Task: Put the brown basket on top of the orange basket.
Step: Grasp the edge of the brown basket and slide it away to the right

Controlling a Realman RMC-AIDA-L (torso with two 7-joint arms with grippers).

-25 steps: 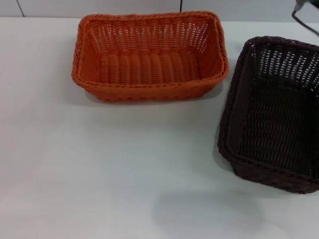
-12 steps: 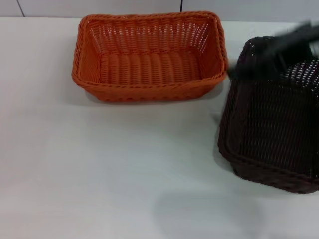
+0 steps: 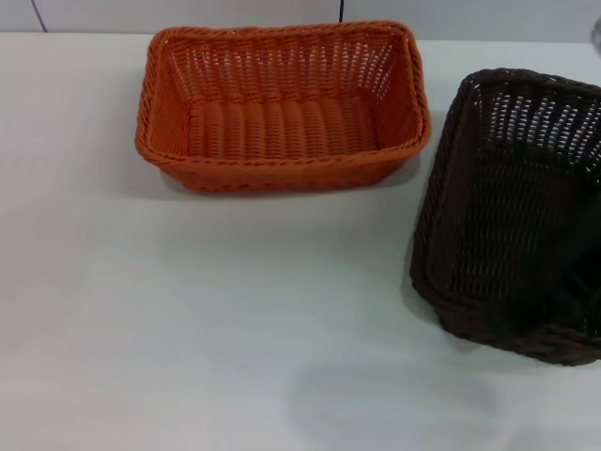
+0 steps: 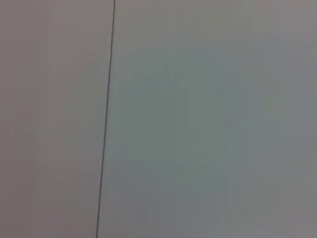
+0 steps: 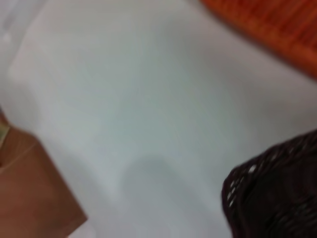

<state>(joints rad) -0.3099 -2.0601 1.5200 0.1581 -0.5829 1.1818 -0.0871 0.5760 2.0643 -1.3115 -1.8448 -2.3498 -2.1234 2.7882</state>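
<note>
The orange basket [image 3: 282, 169] stands empty on the white table [image 3: 235, 310], at the back middle in the head view. To its right, a small gap away, the brown basket [image 3: 498, 235] rests on the table, turned slightly askew. A dark blur that looks like my right gripper [image 3: 580, 282] shows over the brown basket's near right part, at the picture's edge. The right wrist view holds one corner of the brown basket [image 5: 277, 193] and a strip of the orange basket [image 5: 267, 25]. My left gripper is out of view.
Bare white table lies in front of and left of both baskets. The right wrist view shows part of a brown cardboard box. The left wrist view shows only a pale surface with a thin dark seam [image 4: 105, 124].
The right arm swept from the far right corner across the brown basket's far rim, then down to its near right part. Both baskets stayed in place.
</note>
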